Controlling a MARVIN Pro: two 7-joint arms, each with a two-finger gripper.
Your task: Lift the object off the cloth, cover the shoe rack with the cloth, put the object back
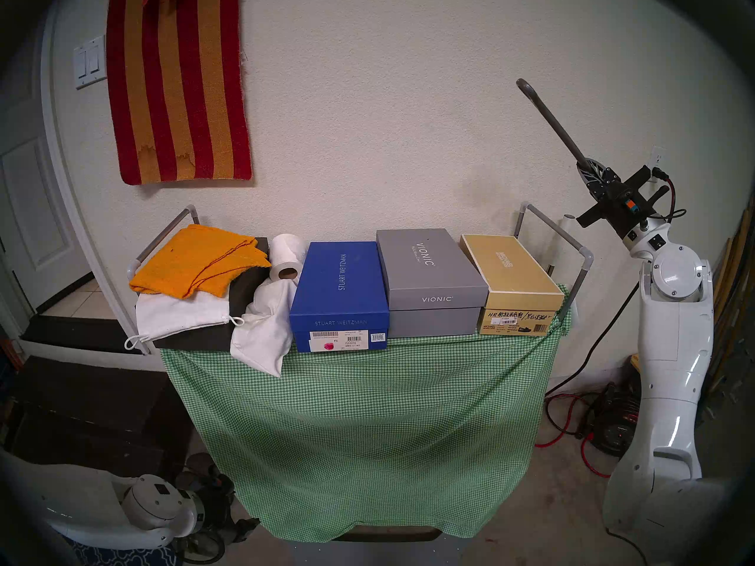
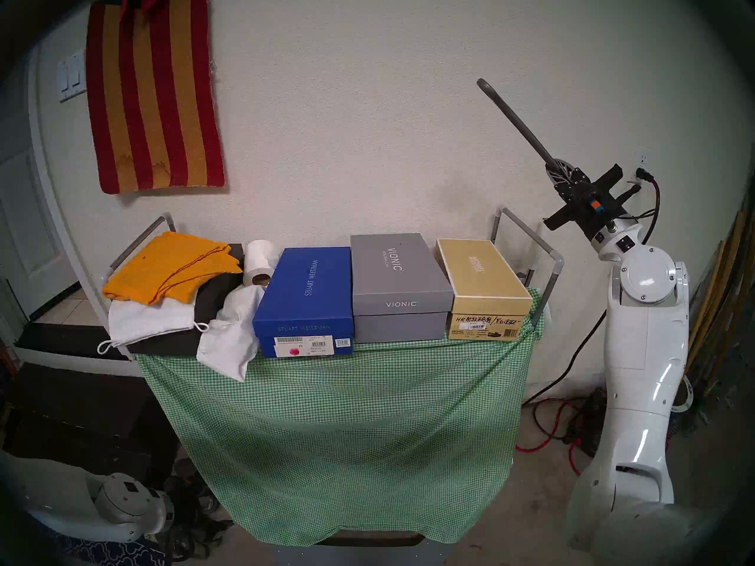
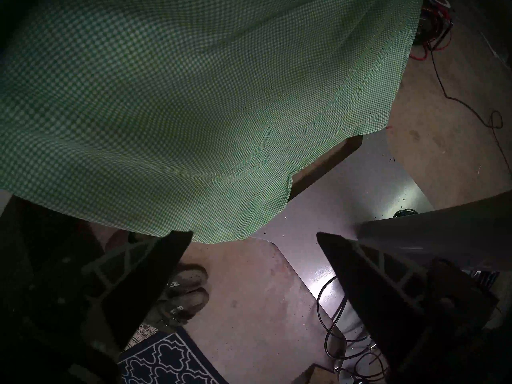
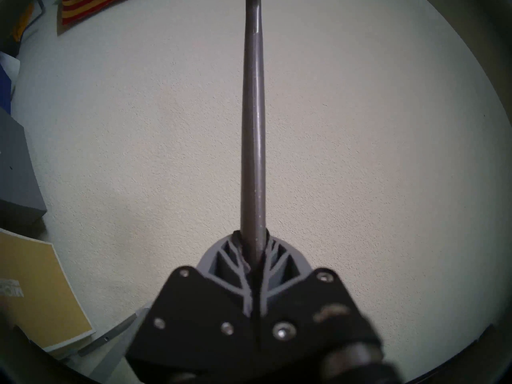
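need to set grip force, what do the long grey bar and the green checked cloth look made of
Long slim grey bar in the right pincer: probably metal, dull matte grey with faint sheen, rigid and straight. Green-and-white checked cloth: thin woven fabric, likely cotton, hanging in soft sagging folds.

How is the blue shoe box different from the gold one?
The blue shoe box is bright blue and says STUART WEITZMAN; the gold shoe box is tan-gold, with black handwriting on its front label. The blue shoe box sits beside the white cloth bag; the gold shoe box sits at the other end, near the right side rail. Both are closed and rest on top of the shoe rack, above the hanging green checked cloth.
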